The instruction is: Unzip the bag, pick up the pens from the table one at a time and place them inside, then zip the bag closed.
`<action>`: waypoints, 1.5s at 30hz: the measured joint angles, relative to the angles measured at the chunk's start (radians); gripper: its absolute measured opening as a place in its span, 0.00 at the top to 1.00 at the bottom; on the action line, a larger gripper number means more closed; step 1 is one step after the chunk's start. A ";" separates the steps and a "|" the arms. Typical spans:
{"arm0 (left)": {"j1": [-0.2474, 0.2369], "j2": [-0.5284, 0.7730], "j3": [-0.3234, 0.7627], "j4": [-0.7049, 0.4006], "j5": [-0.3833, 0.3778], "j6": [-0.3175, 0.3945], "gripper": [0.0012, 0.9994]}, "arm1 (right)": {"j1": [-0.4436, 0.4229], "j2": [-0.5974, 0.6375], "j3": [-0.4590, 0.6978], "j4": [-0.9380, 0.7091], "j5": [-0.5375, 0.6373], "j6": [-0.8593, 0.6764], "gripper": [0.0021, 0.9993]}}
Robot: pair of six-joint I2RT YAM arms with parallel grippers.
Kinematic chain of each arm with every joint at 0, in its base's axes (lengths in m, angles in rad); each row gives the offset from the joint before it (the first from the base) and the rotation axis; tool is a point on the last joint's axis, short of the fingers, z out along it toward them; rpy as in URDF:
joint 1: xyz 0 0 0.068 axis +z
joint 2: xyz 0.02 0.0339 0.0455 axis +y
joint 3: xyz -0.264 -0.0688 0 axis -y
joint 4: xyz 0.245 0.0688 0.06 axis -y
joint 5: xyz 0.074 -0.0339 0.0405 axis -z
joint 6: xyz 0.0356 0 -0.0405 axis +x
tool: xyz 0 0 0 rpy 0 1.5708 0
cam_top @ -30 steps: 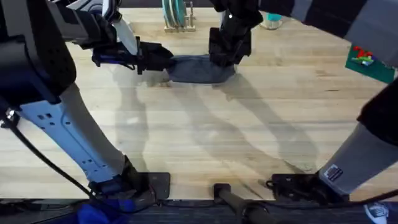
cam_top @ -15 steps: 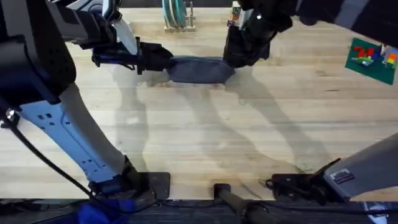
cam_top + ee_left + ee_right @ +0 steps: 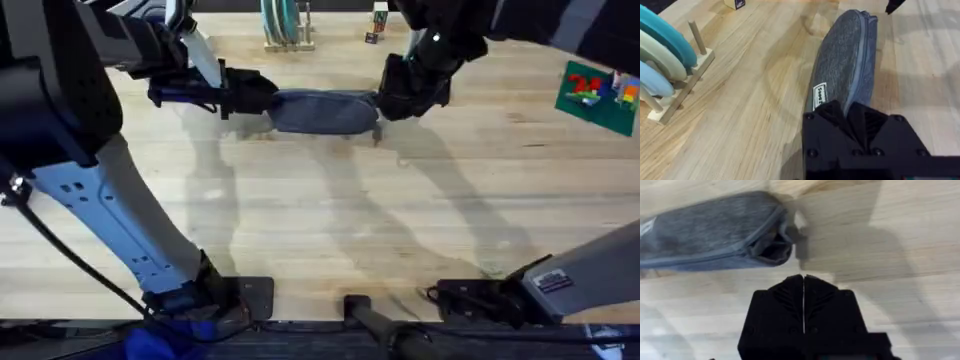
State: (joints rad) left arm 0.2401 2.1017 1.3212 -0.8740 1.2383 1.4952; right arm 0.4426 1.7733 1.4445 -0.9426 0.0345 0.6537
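The left arm rises from its base and reaches forward, its tool (image 3: 262, 98) low and level with the fingers (image 3: 832, 112) clamped together. The right arm stretches in from the far right, wrist angled down, its tool (image 3: 385, 106) opposite the left one with its fingers (image 3: 790, 292) pressed together.

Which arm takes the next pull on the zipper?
Right, likely. The right end effector sits at the bag's end, where the pull tab hangs by a small opening, fingers shut just off it. The left end effector is clamped on the opposite end, bracing.
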 joint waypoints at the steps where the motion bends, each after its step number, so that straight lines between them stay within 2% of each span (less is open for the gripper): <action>1: 0.000 0.000 0.000 0.000 0.000 0.000 0.96 | -0.007 0.000 0.000 -0.002 0.002 -0.001 0.97; 14: 0.000 0.000 0.000 0.000 -0.001 -0.004 0.96 | -0.034 0.000 -0.003 -0.017 0.003 -0.019 0.97; 23: 0.000 0.000 0.000 0.000 -0.001 -0.004 0.96 | -0.069 -0.007 -0.063 -0.014 0.003 -0.018 0.97; 32: 0.000 0.000 0.000 0.000 -0.001 -0.004 0.96 | -0.101 -0.172 -0.071 -0.013 0.003 -0.026 0.97; 33: 0.000 0.000 0.000 0.000 -0.001 -0.004 0.96 | -0.131 -0.232 -0.115 -0.002 0.003 -0.026 0.97; 38: 0.000 0.000 0.000 0.004 -0.001 -0.014 0.96 | -0.179 -0.328 -0.235 0.038 -0.011 -0.026 0.97; 45: 0.000 0.000 0.000 0.007 -0.001 -0.045 0.96 | -0.247 -0.423 -0.351 0.140 -0.116 -0.042 0.97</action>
State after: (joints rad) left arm 0.2401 2.1017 1.3212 -0.8671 1.2373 1.4502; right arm 0.1955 1.3501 1.0932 -0.8026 -0.0820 0.6116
